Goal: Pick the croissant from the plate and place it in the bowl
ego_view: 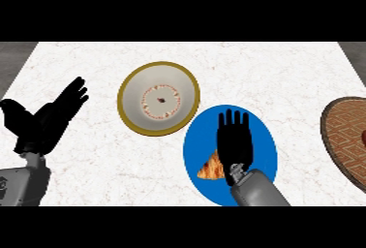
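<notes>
A golden-brown croissant lies on the blue plate, at its lower left part. My right hand hovers flat over the plate with straight fingers pointing away from me, and it hides the croissant's right side. Up and to the left of the plate stands a white bowl with a gold rim, with nothing in it but its pattern. My left hand rests open at the left edge, fingers up.
A brown patterned round mat or plate lies at the right edge, partly cut off. The white marble counter stretches between my left hand and the blue plate.
</notes>
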### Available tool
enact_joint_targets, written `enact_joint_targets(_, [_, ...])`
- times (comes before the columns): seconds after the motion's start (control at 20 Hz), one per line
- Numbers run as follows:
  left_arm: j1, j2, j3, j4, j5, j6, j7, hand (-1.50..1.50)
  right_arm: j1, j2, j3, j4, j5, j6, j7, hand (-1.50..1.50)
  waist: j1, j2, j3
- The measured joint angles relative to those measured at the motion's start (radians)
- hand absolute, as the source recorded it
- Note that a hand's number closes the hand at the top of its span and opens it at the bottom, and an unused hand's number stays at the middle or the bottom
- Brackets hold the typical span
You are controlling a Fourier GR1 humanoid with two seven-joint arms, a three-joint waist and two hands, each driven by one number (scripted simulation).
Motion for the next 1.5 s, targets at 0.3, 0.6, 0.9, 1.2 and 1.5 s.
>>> enact_joint_targets(0.3, [0.006, -0.012, 0.010, -0.002, -0.007, -0.014, -0.002, 0.00, -0.030, -0.019, -0.043, 0.043, -0.006, -0.020, -0.080, 1.50, 0.001, -0.004, -0.002])
enact_joint_targets(0.6, [-0.006, -0.021, 0.019, 0.018, -0.019, -0.022, -0.018, 0.00, -0.035, -0.039, -0.040, 0.047, 0.013, -0.074, -0.156, 1.50, -0.001, -0.005, -0.004])
enact_joint_targets(0.9, [-0.004, -0.026, 0.026, -0.015, -0.019, -0.023, 0.020, 0.00, -0.034, -0.046, -0.039, 0.061, 0.040, -0.124, -0.211, 1.50, -0.001, -0.008, -0.005])
enact_joint_targets(1.2, [0.002, -0.021, 0.043, 0.002, -0.022, -0.039, 0.002, 0.00, -0.018, -0.068, -0.086, 0.031, -0.009, -0.130, -0.303, 1.50, -0.003, -0.006, -0.004])
enact_joint_targets(1.5, [-0.005, -0.026, 0.038, -0.019, -0.025, -0.031, 0.022, 0.00, -0.005, -0.207, -0.314, 0.080, -0.266, -0.165, -0.603, 1.50, -0.003, 0.004, 0.001])
